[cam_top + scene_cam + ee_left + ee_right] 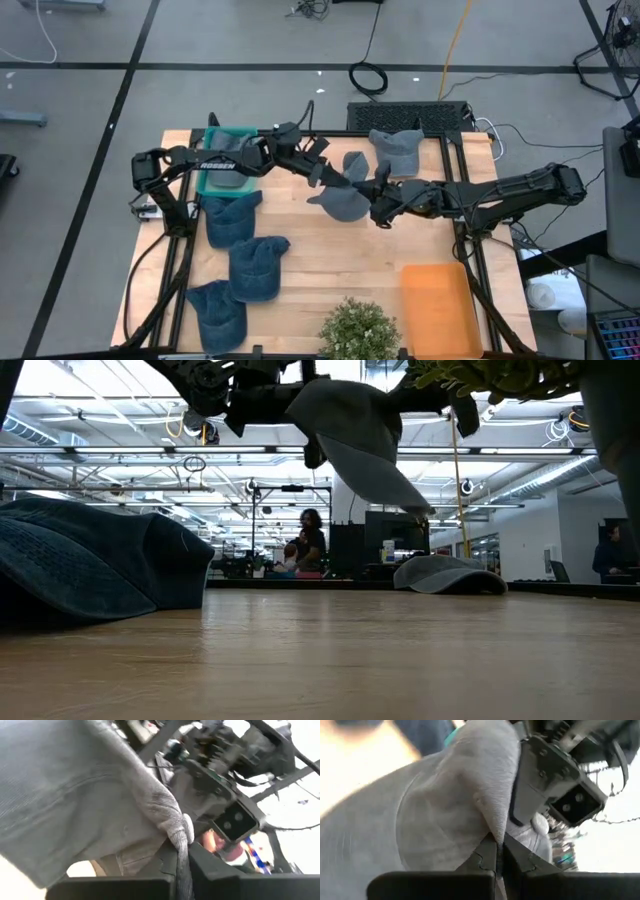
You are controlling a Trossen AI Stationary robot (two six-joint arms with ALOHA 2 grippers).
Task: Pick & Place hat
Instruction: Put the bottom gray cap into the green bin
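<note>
Pinching the grey hat (343, 196) from both sides: left end effector (322, 172) clamped on its upper-left edge, right end effector (378, 200) clamped on its right edge. Hat hangs between them above the bench (340, 262), centre frame in the high view.

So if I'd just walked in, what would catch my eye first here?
Probably the grey fabric cap held up off the middle of the wooden table, pinched at once by the left gripper and the right gripper, both shut on it. Next, three dark blue denim caps lying along the table's left side, and a bright orange tray at the front right.
</note>
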